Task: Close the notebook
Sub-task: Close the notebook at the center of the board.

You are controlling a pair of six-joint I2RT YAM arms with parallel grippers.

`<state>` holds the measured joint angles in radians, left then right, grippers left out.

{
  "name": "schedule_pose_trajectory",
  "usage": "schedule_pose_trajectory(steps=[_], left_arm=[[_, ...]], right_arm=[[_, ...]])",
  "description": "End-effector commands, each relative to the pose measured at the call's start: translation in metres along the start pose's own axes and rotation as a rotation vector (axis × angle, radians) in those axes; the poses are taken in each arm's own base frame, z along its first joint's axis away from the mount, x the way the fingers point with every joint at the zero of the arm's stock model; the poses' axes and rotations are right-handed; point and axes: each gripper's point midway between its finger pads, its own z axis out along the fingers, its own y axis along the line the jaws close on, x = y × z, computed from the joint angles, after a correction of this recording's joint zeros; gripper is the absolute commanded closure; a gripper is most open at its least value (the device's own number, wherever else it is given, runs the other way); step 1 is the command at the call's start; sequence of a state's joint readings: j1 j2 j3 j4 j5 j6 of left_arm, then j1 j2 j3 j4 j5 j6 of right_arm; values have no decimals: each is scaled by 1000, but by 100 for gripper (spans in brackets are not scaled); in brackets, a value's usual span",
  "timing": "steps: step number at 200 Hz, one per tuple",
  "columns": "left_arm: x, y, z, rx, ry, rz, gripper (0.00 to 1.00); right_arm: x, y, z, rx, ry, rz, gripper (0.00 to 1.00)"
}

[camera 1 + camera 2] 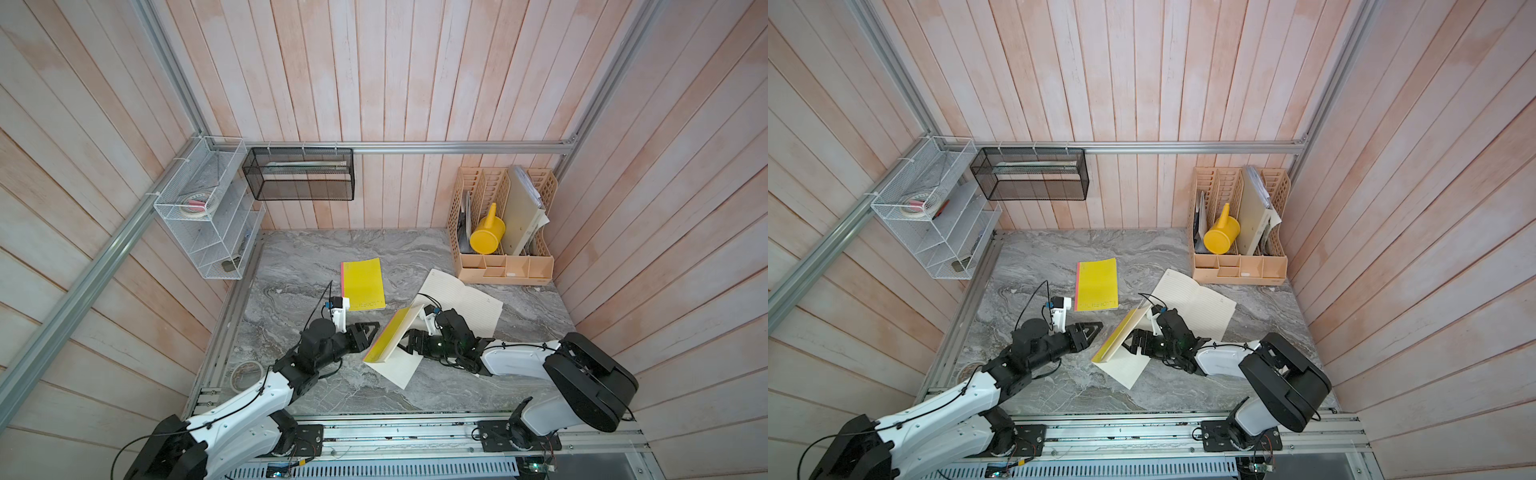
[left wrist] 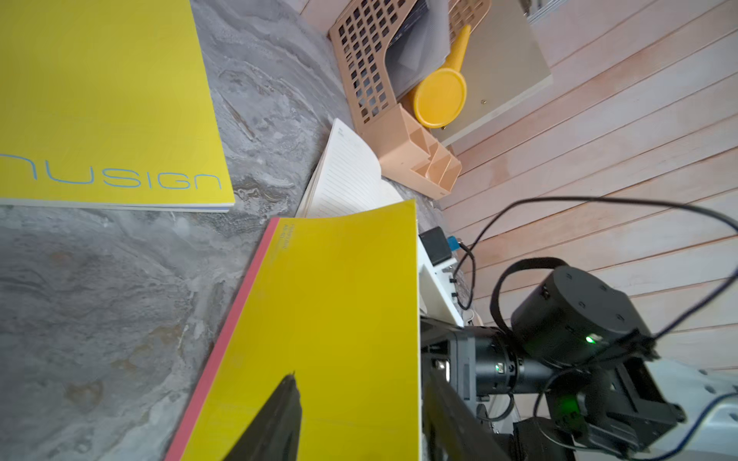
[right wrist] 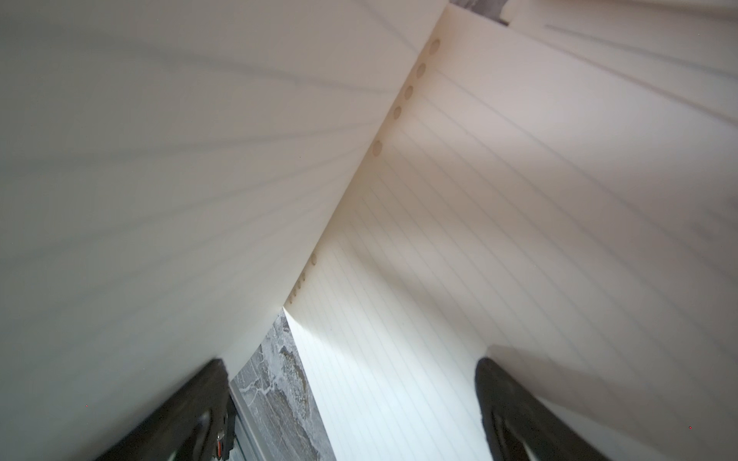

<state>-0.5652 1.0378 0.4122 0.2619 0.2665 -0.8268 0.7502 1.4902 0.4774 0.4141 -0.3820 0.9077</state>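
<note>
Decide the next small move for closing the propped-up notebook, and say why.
Probably draw the right gripper back out of the fold: it sits open between the raised yellow cover and the flat lined page, blocking the close. The left gripper is open outside.

My left gripper (image 2: pixel 361 377) held its black fingers (image 2: pixel 275 419) apart before the open lined notebook's tilted yellow cover (image 2: pixel 331 311), pink along its spine. A closed yellow notebook (image 2: pixel 100 99) lay on the grey marble table (image 2: pixel 100 299).
</note>
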Motion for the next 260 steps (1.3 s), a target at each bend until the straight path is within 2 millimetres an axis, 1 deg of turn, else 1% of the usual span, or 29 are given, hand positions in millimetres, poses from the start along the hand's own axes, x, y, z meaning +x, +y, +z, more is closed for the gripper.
schedule_pose_trajectory(steps=[1,13,27,40,54,86,102,147,174,205,231,247,260], left_arm=[[-6,8,18,74,149,-60,48],[-3,11,31,130,257,-90,49],[6,10,45,179,363,-109,50],[12,13,54,195,412,-139,52],[18,20,59,186,441,-164,54],[32,33,62,168,476,-189,54],[40,40,63,155,495,-212,57],[59,44,68,167,538,-231,58],[71,50,73,142,558,-233,58],[79,58,79,100,561,-237,59],[81,61,80,82,566,-244,59],[79,59,79,79,565,-238,59],[74,57,78,70,556,-225,59]], right_arm=[[14,-14,0,67,54,17,2],[12,-11,-1,68,50,8,2],[9,-9,-1,73,48,-2,2],[6,-5,-3,73,39,-11,2],[2,-1,-4,72,33,-21,2],[-9,10,-12,84,7,-50,2],[-12,13,-16,94,-5,-60,2],[-21,22,-21,112,-10,-87,2],[-33,37,-29,114,-34,-116,2],[-46,52,-38,127,-67,-157,2],[-48,62,-34,83,-66,-164,2],[-43,62,-27,62,-58,-157,2],[-37,56,-21,48,-44,-134,2]])
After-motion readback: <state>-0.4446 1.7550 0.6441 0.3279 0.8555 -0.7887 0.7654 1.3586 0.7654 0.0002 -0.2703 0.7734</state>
